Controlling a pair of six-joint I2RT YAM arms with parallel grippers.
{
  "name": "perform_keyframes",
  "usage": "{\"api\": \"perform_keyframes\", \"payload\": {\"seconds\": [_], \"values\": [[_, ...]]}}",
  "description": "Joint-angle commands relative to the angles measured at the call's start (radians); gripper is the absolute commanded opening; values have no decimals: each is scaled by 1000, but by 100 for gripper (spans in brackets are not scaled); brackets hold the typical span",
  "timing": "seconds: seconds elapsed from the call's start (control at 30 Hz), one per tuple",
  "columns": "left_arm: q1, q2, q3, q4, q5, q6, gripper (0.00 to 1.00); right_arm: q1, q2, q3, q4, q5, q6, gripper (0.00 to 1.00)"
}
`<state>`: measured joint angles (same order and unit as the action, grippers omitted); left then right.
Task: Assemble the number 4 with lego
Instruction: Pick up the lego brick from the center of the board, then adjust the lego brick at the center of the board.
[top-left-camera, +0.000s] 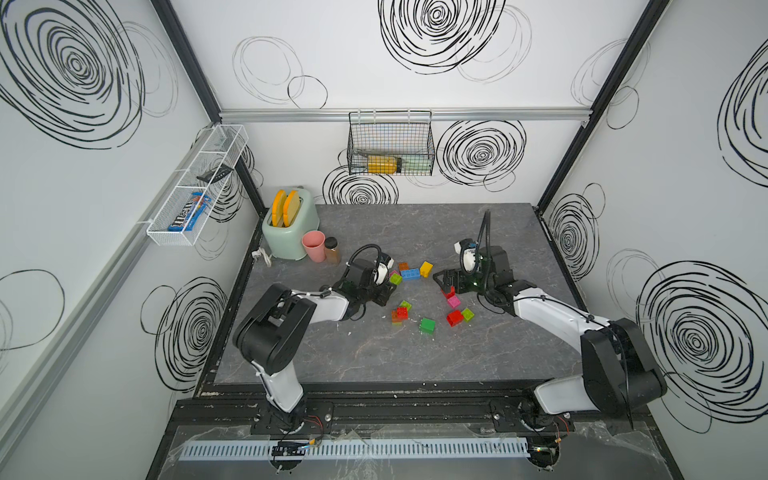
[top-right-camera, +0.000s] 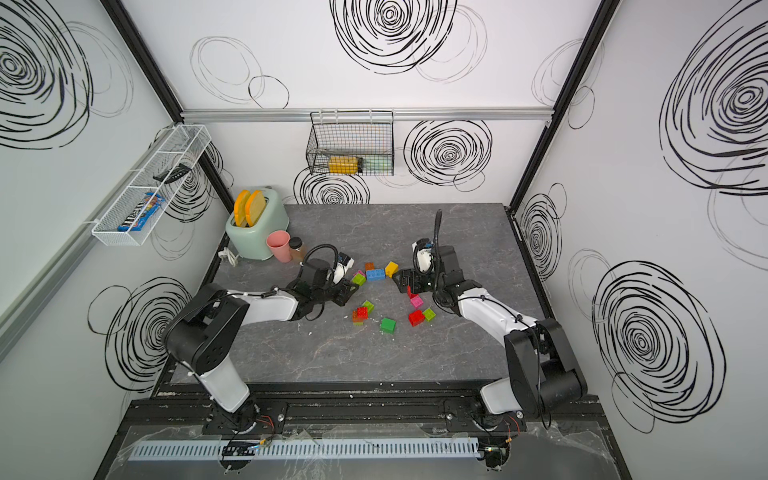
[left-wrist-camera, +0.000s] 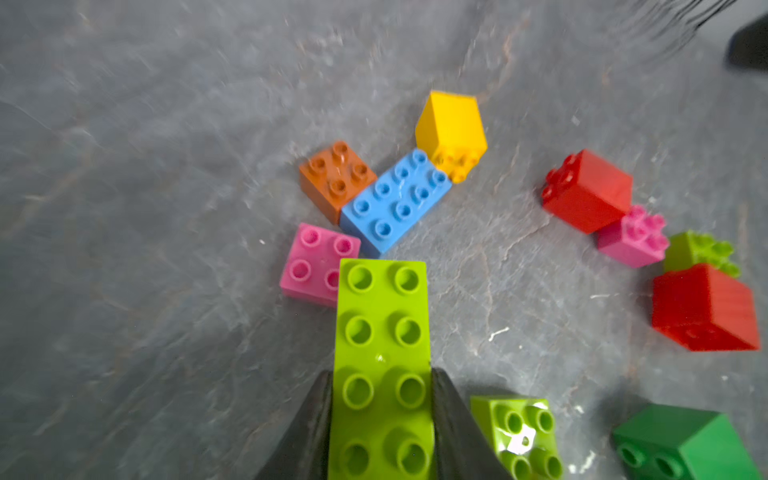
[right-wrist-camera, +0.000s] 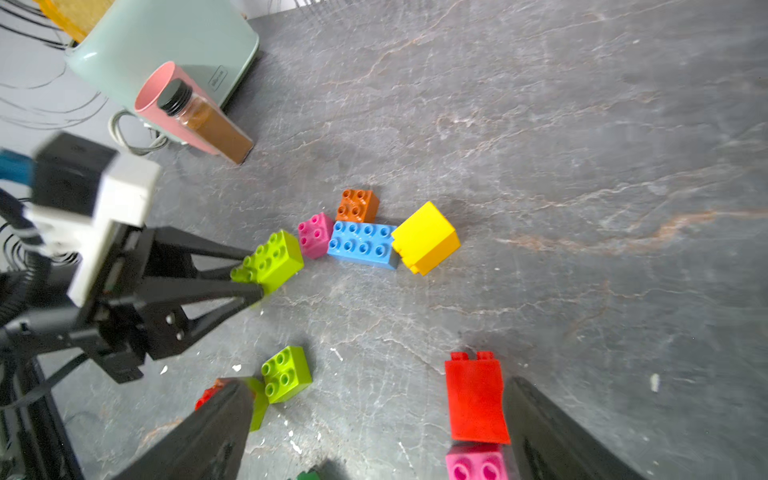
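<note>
Nearest on the surface lies loose lego: a green brick and, right of it, a near red brick with a small lime brick just beside it.

A little farther on the right, the right tool hangs released with its fingers spread wide. A tipped red brick lies on its side against the inside of one finger, with a right pink brick touching it. Nothing is pinched there.

Level with that on the left, the left tool is clenched on the long lime brick, a finger pressed to each long side of its rear half. The brick's long axis runs straight out along the tool, pointing right and slightly far, studs up. I cannot tell whether it is clear of the surface.

The coming move turns on what lies off the brick's free end. That end is just beside the far pink brick. Just beyond it, far and right of the tool, sits the blue brick. The blue brick's long axis runs left to right, oblique to the lime one. An orange brick touches its far side, and a yellow brick, on its side, touches its right end.

The left arm is the nearer, though the right tool is also close to this far group. Forming a 4 probably needs the lime brick swung square to the blue one before it is set down.
</note>
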<state>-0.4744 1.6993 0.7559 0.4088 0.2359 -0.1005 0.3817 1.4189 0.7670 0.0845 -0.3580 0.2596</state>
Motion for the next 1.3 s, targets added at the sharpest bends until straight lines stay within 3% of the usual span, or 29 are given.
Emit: {"api": "perform_keyframes", "payload": {"seconds": [0.0,0.1,0.23,0.4,0.5,0.57,0.77,0.97,1.27], "values": [[-6,-147,-41,68,-140,-112,8,53,-43,-22,-5,-125,-49,99],[-7,-271,-71,-24,-275,-267,0,172,-52,-40,-31,-97,-114,93],[-7,-417,-74,-260,-322,-425,0,330,-113,-113,35,6,-107,76],[-7,-561,-141,-437,-265,-536,0,504,-133,-209,132,0,-189,51],[-7,-582,-184,-483,-210,-568,0,548,-58,-187,157,68,-172,29],[-7,-586,-232,-437,-139,-554,0,555,-3,-164,178,105,-158,21],[-2,-577,-279,-416,-133,-555,0,551,117,-126,235,174,-183,11],[57,-601,-334,-367,-40,-581,0,521,189,-105,266,162,-200,7],[3,-651,-369,-304,-48,-492,0,476,243,-77,276,173,-201,5]]}}
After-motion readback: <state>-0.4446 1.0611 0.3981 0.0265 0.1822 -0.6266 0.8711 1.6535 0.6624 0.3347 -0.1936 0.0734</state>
